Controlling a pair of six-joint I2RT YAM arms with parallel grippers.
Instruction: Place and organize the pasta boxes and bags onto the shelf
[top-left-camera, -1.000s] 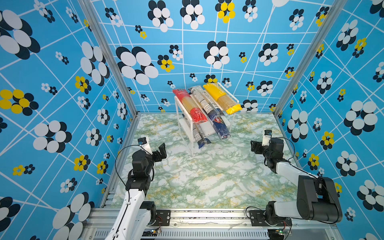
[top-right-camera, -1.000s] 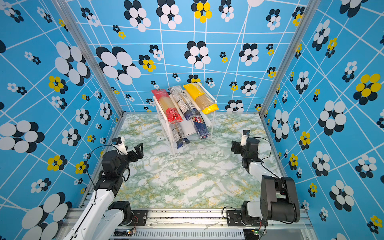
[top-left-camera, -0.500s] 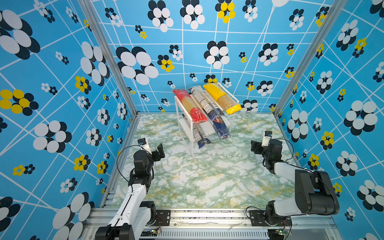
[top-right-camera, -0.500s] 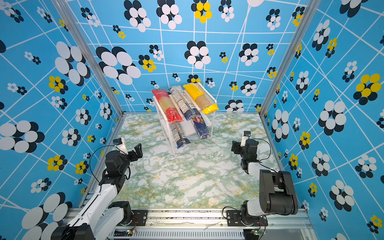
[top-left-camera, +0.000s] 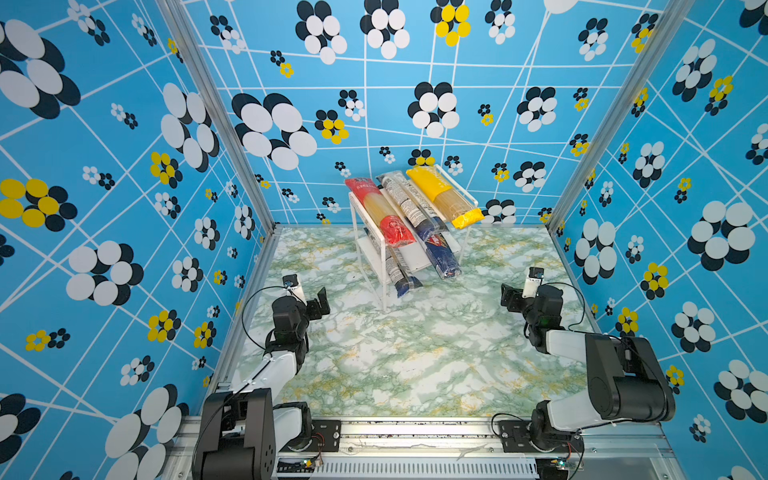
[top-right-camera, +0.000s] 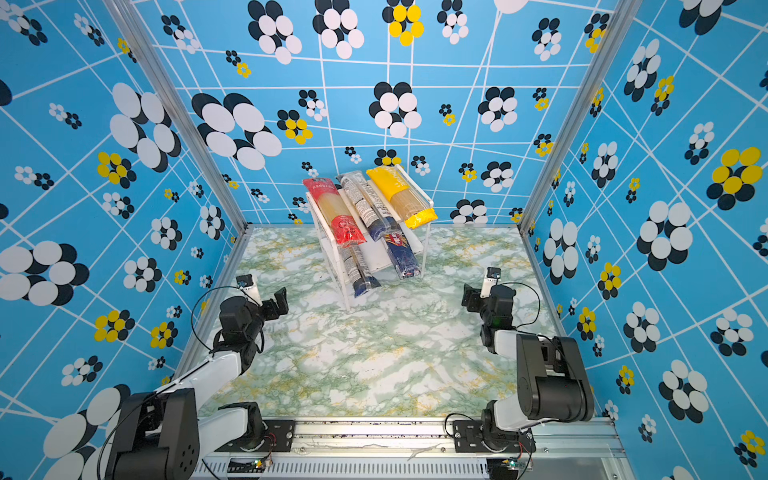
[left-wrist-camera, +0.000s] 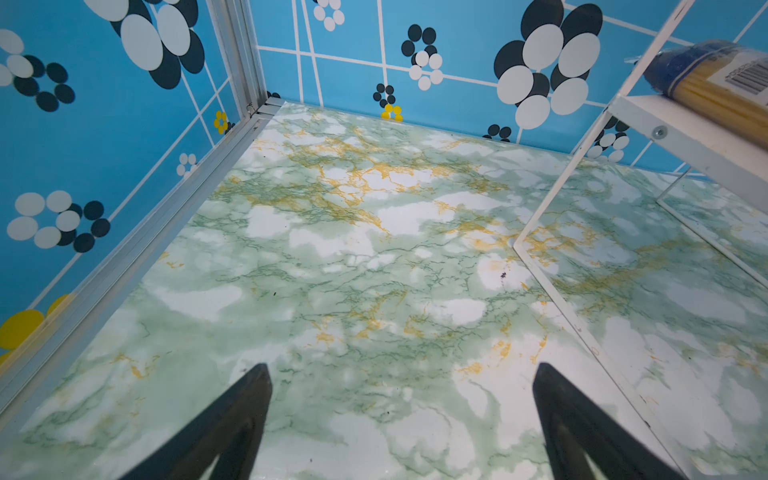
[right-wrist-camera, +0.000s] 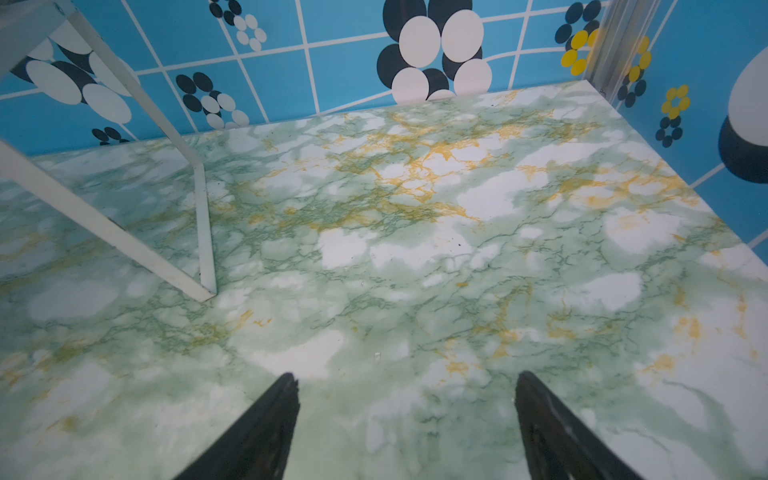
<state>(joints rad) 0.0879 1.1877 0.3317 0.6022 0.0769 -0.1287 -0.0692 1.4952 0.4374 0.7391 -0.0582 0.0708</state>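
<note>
Folded both arms down toward rest over last second; showing left gripper (left-wrist-camera: 401, 368) and right gripper (right-wrist-camera: 405, 374) wide open, gripping nothing; left five pasta packs (top-left-camera: 409, 203) untouched on shelf (top-left-camera: 415, 259), three up, two below; looks finished.

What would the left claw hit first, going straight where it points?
Likely the bare marble tabletop, then the blue back wall. The open left claw points past the shelf, which stands off to the side. Depth is uncertain.
</note>
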